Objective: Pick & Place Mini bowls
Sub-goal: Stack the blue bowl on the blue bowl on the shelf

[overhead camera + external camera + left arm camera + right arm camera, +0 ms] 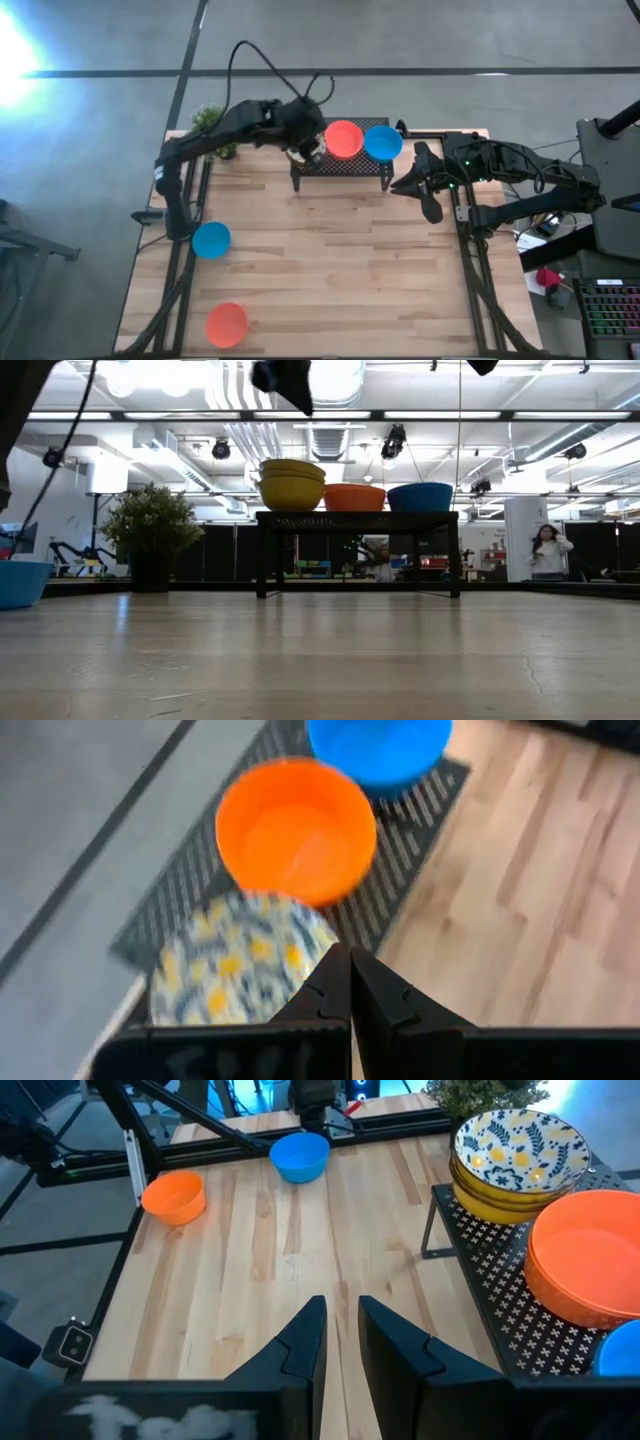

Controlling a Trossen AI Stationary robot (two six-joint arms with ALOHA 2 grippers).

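Observation:
On the black mesh rack (340, 165) at the table's far edge stand a stack of cream patterned bowls (520, 1150), yellow outside (291, 485), then an orange-red bowl (344, 138) and a blue bowl (382, 142). A second blue bowl (211, 240) and a second orange-red bowl (227, 325) rest on the table near its left edge. My left gripper (350, 990) is shut and hangs above the patterned stack (240, 970), well clear of it in the low view (285, 380). My right gripper (341, 1330) is slightly open, just right of the rack (395, 186).
A small green potted plant (208, 120) stands at the far left corner beside the rack. Bare wooden tabletop (340, 270) stretches between the rack and the near edge. A person (547, 550) stands far off in the room behind.

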